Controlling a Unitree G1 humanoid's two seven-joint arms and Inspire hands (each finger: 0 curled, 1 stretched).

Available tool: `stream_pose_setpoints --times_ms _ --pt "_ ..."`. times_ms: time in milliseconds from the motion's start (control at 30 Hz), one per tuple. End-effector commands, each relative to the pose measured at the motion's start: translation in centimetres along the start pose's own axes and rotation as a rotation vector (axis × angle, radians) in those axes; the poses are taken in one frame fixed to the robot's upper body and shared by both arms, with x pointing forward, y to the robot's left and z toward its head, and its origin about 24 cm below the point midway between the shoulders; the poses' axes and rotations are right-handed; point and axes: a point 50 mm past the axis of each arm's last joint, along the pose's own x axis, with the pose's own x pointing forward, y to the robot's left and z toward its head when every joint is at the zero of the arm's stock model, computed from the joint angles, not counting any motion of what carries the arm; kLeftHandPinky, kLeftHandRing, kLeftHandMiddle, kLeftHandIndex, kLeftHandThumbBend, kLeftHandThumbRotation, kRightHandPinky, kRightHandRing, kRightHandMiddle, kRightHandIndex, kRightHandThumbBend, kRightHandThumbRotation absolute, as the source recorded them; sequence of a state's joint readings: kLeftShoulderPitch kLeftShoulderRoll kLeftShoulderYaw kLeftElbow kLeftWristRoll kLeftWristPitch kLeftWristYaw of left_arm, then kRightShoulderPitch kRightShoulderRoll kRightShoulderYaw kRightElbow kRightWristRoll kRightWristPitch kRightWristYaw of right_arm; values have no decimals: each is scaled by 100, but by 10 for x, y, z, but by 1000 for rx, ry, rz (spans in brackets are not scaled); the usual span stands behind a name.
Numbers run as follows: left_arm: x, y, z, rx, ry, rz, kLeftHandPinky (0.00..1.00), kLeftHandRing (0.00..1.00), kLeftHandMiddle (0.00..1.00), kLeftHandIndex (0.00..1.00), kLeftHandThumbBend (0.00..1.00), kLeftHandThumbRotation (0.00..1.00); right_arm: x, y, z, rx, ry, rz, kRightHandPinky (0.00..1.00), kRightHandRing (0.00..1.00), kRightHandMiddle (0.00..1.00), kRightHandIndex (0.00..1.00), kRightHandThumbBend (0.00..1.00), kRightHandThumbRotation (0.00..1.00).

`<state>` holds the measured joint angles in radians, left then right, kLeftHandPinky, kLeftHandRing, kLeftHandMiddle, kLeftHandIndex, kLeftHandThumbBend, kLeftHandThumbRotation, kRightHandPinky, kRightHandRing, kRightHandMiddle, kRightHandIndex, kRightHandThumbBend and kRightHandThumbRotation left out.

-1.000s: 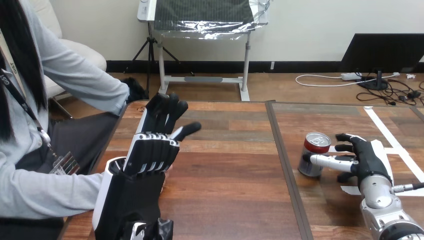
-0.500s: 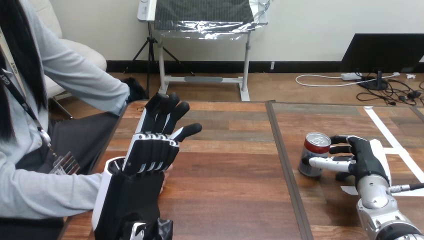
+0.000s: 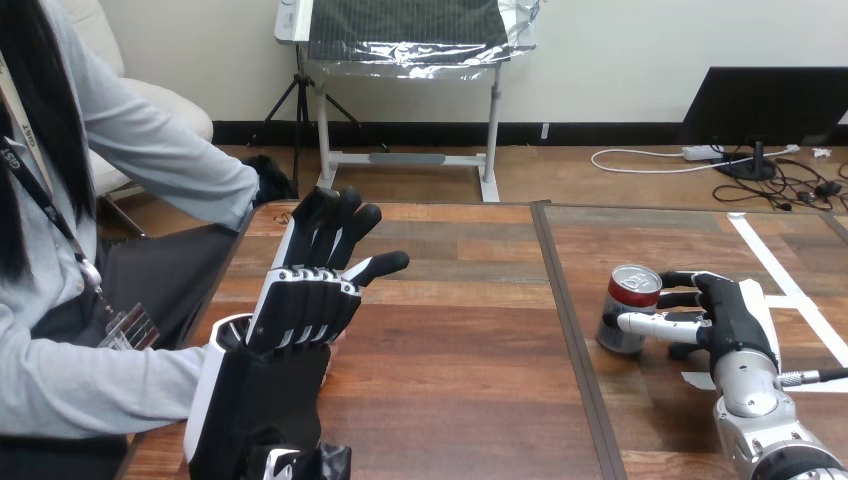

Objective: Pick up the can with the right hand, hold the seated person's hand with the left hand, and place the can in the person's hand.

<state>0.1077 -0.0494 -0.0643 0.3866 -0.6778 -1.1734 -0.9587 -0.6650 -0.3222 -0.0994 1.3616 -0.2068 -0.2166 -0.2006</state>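
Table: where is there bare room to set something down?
Widest bare patch: the middle of the table, between the left hand and the can. Also bare behind the can, toward the far edge. Crowded at right, where the right hand is at the can beside tape strips.

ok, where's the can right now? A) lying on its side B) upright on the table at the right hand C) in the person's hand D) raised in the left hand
B: the can stands upright on the table, with the right hand curling its thumb and fingers around it.
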Motion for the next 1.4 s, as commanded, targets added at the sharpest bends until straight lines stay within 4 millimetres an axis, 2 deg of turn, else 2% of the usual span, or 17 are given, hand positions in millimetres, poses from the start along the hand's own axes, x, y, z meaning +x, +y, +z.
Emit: stream_pose_setpoints --times_ms 0,133,333,800,1033,1367 --pt "18 -4 -3 -22 -77 -16 82 96 97 98 83 64 5 -3 20 13 -57 3 66 74 77 80 96 13" --pt "17 -4 -2 -7 -74 -17 83 96 98 98 83 63 5 -3 20 13 -50 14 68 76 79 83 97 18" --pt "18 -4 -1 7 -73 -16 83 96 98 98 84 65 5 -4 19 16 -48 24 62 74 80 88 100 24" --pt "19 -2 -2 11 -83 -20 84 96 97 98 84 64 6 -4 21 -34 -63 36 72 85 90 97 100 36" --pt "20 -3 -3 -9 -81 -17 84 96 97 97 82 64 6 -4 23 -41 -69 35 75 88 92 99 100 37" --pt "20 -3 -4 -4 -81 -20 87 96 98 97 85 63 6 -4 25 -56 -77 33 77 90 93 99 100 37"
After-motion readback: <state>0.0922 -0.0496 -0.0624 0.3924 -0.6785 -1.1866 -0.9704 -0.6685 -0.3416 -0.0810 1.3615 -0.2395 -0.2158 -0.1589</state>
